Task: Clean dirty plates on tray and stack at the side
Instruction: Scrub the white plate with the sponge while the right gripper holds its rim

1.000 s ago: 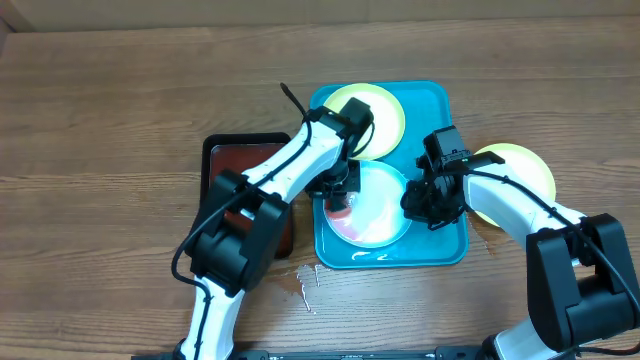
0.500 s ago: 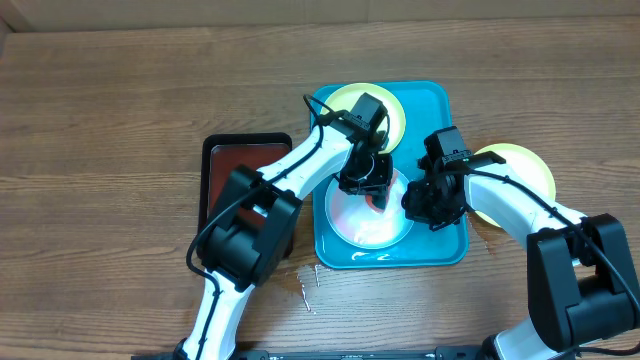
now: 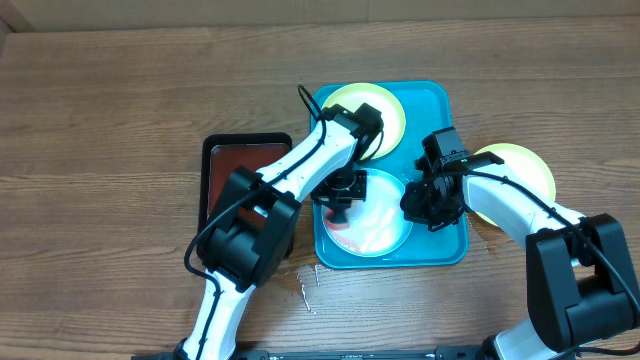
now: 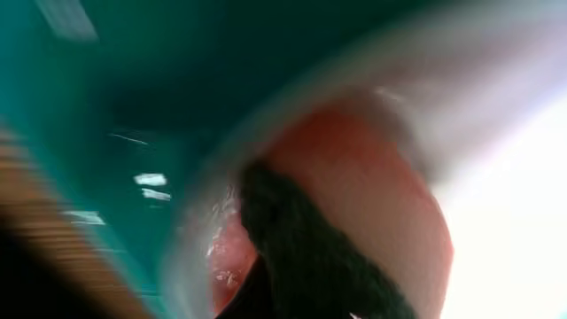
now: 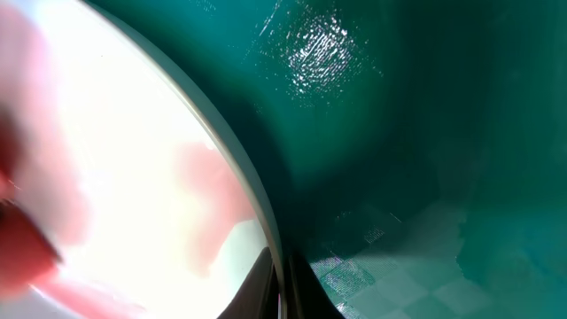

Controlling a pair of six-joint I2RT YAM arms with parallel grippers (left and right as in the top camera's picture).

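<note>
Camera overhead: the light blue-white round plastic plate (image 3: 382, 218) lies in the large turquoise rectangular plastic tray (image 3: 447, 100), in the half nearer my arms. The left gripper (image 3: 343, 192) sits clenched over the plate's left edge, and the right gripper (image 3: 425, 208) is clenched at its right rim. Left wrist: mostly blur, with a red sponge with a dark (image 4: 301, 257) scouring side. Right wrist: closed tips meet the plate's rim; I cannot tell whether they pinch it.
</note>
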